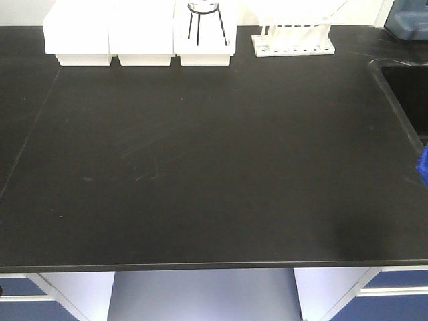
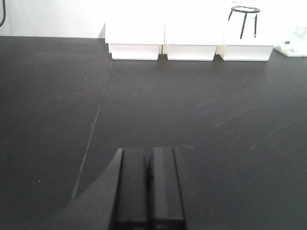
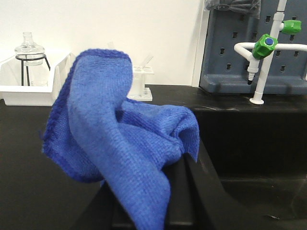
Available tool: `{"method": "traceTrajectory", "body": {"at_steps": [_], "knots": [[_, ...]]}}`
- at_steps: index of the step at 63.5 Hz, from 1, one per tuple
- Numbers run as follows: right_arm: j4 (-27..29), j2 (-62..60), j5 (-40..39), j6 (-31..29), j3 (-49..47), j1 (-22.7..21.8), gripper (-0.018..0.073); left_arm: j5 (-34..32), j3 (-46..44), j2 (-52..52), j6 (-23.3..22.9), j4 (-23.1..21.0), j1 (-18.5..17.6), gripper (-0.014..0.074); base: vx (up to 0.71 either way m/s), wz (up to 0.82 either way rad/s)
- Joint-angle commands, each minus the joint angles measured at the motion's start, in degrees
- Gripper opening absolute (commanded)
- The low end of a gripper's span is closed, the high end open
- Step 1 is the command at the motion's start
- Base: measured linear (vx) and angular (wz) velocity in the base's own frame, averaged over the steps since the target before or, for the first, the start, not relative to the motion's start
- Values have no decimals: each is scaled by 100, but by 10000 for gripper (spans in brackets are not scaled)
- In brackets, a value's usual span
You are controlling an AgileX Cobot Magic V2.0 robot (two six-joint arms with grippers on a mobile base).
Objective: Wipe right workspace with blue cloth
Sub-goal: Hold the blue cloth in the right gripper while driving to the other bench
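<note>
Black countertop [image 1: 200,167] fills most of what I can see from the front, matte and faintly scuffed, with a thin seam [image 2: 93,129] running across it toward 11 o'clock. Along the far edge, at 12 o'clock, stand three white bins [image 1: 140,33] side by side. The rightmost holds a black wire tripod [image 1: 202,23] with a small glass flask [image 3: 28,48] sitting on it. Just beside the bins, toward 1 o'clock, is a white rack [image 1: 293,40]. A sink basin [image 1: 408,93] is sunk into the counter at 2 o'clock. Behind it rise a white tap with green knobs [image 3: 261,48] and a grey pegboard [image 3: 230,52].

The left gripper [image 2: 148,182] hovers well above the counter, its two dark fingers pressed flat together with nothing between them.

The right gripper [image 3: 158,196] is clamped on the blue cloth [image 3: 120,139], which bunches up out of the fingers and drapes over them, hiding the tips. The cloth is off the surface, near the sink's edge. From the front only a blue sliver shows, at the 3 o'clock border [image 1: 422,167].
</note>
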Motion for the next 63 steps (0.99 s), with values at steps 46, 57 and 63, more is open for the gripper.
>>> {"method": "traceTrajectory", "body": {"at_steps": [46, 57, 63], "knots": [[15, 75, -541, -24, -174, -8, -3, -452, 174, -89, -49, 6, -25, -6, -3, 1], [15, 75, -541, -24, -174, -8, -3, -452, 174, -89, -49, 6, -25, -6, -18, 7], [15, 75, -541, -24, -174, -8, -3, -452, 174, -89, -49, 6, -25, -6, -22, 7]]}}
